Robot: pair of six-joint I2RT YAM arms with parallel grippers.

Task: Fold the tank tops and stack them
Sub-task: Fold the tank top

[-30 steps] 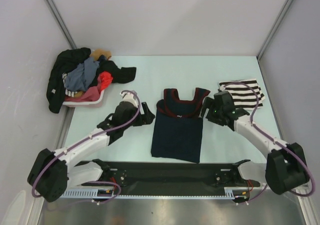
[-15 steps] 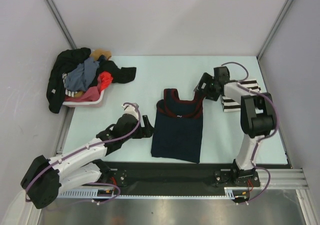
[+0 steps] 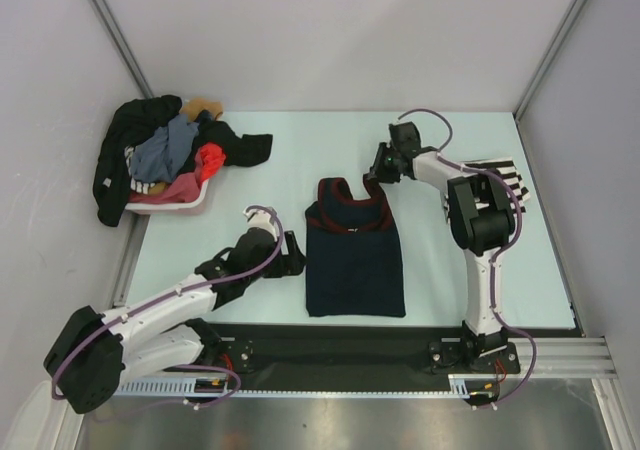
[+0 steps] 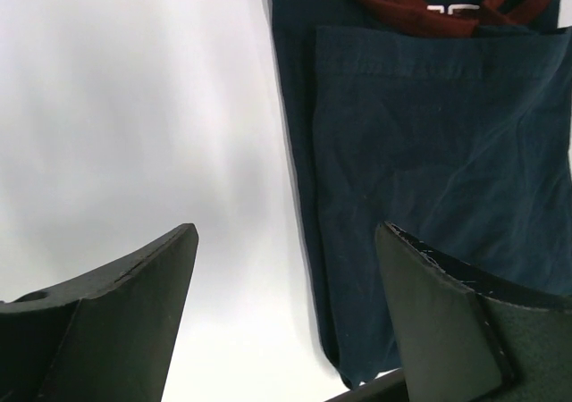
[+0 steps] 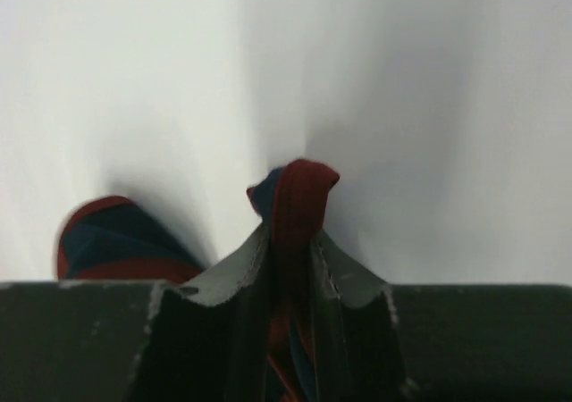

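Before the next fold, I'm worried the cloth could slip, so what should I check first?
1. Right gripper shut on a strap of the navy jersey: ok.
2. Left gripper open, beside the jersey's edge, holding nothing: ok.
3. Jersey body flat on the table: ok.
4. Striped tank top apart from the jersey: ok.
5. Striped tank top neatly folded: cannot tell, the right arm hides part of it.

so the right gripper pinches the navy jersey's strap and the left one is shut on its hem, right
No: the left gripper is open and empty beside the navy jersey, per the left wrist view. The right gripper does pinch the strap.
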